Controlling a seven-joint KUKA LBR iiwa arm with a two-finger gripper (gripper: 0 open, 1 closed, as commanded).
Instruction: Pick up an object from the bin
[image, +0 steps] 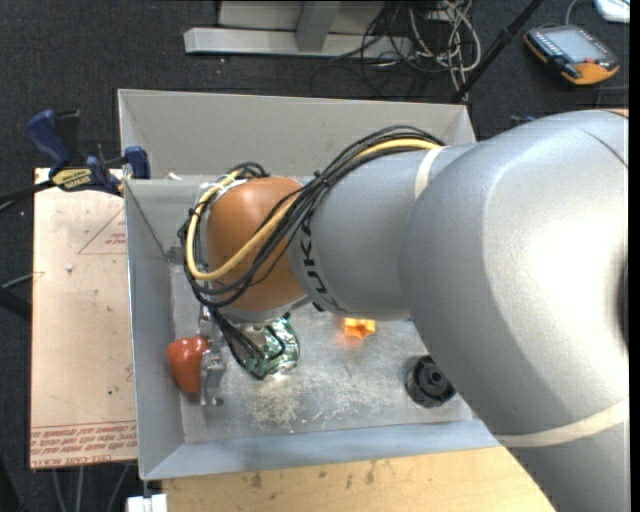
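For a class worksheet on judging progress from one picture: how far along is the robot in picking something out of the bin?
Done: the gripper is low at the left of the bin, right beside a red rounded thing. In hand: nothing is visibly gripped or raised. Left: a sure grasp and the lift out. A small orange piece and a black round part lie apart, further right.

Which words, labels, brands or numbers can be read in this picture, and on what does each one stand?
"UK": dark letters on the grey arm; the rest of the word cannot be read.
Red thing, orange piece and black round part in the bin: no text to read.
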